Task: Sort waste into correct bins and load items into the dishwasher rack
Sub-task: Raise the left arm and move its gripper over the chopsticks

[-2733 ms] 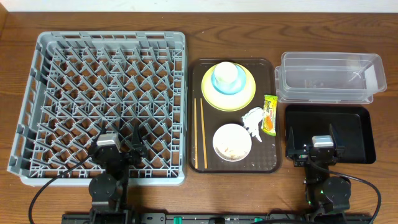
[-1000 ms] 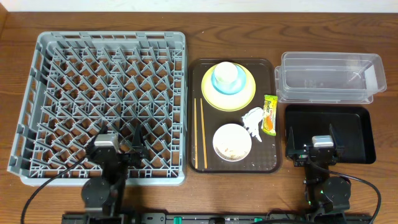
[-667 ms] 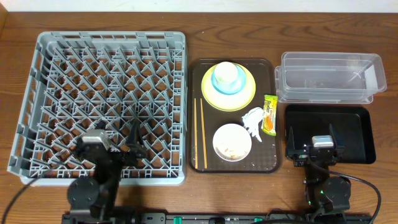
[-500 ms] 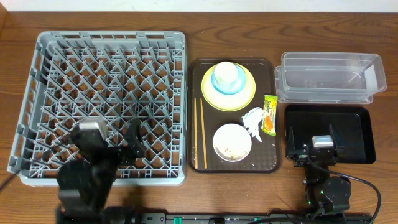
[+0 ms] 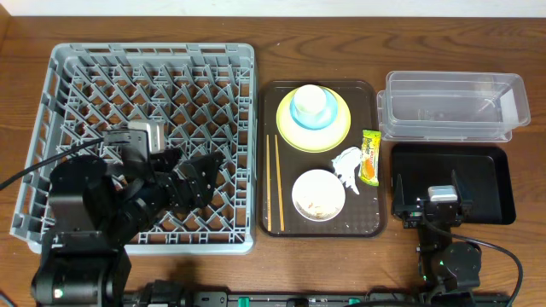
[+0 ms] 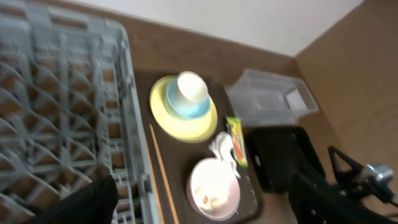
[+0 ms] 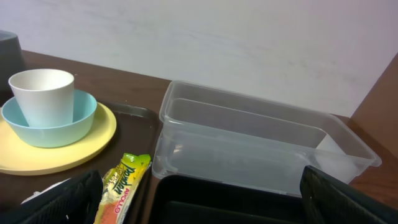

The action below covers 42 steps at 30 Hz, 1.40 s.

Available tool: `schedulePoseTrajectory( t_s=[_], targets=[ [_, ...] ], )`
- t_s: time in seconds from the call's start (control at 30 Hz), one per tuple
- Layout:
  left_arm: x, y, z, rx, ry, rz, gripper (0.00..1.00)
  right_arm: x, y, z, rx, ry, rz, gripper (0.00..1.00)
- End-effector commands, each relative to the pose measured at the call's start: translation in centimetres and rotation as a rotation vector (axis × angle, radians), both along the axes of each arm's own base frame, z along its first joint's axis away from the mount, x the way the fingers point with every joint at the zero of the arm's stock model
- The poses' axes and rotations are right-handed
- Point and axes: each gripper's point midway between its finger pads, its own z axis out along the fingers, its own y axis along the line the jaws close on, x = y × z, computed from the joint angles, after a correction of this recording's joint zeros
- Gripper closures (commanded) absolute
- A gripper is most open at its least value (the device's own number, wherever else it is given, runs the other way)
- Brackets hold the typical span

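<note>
My left gripper (image 5: 198, 177) is open and empty, held above the grey dishwasher rack (image 5: 102, 94) and pointing right toward the brown tray. On that tray a white cup (image 5: 310, 101) stands in a light blue bowl (image 5: 298, 116) on a yellow plate (image 5: 334, 130). A white bowl (image 5: 318, 194) holds pale crumbs. The chopsticks (image 5: 275, 182) lie along the tray's left side. The white napkin (image 5: 348, 163) and the wrapper (image 5: 369, 156) lie at its right edge. My right gripper (image 5: 426, 191) is open and empty at the near left end of the black tray (image 5: 486, 183). The clear tub (image 5: 452, 107) is behind the black tray.
The brown serving tray (image 5: 367, 220) sits between the rack and the bins. The rack's right wall (image 6: 134, 124) runs close beside the chopsticks (image 6: 160, 168). Bare wooden table (image 5: 529, 256) shows at the right and front edges.
My left arm has risen from the rack's front edge and swung up over the rack, fingers now pointing toward the brown tray. The right arm and all objects have not moved.
</note>
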Motion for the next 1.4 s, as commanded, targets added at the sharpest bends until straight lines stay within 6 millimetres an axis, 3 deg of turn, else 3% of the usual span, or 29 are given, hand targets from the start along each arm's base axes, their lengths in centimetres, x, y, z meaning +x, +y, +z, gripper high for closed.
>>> schedulePoseTrajectory(
  t_s=[0.0, 0.3, 0.7, 0.8, 1.0, 1.23, 1.37],
  targets=[
    [-0.6, -0.7, -0.8, -0.049, 0.074, -0.029, 0.14, 0.0, 0.0, -0.1, -0.011, 0.005, 0.000, 0.01],
    [-1.4, -0.6, -2.1, -0.048, 0.150, -0.023, 0.29, 0.0, -0.1, -0.1, -0.011, 0.005, 0.000, 0.01],
    [-0.6, -0.2, -3.1, -0.043, 0.218, 0.075, 0.31, 0.0, -0.1, -0.1, -0.011, 0.005, 0.000, 0.01],
    [0.0, -1.1, -3.7, -0.019, 0.240, 0.075, 0.31, 0.0, 0.0, -0.1, -0.011, 0.005, 0.000, 0.01],
    [1.5, -5.7, -5.2, 0.044, 0.265, -0.015, 0.34, 0.0, -0.1, -0.1, -0.011, 0.005, 0.000, 0.01],
    [2.3, -13.4, -9.4, 0.209, 0.270, -0.127, 0.38, 0.0, 0.0, -0.2, -0.011, 0.005, 0.000, 0.01],
    [1.8, -18.0, -12.0, 0.258, 0.270, -0.218, 0.48, 0.0, -0.1, -0.2, -0.011, 0.005, 0.000, 0.01]
  ],
)
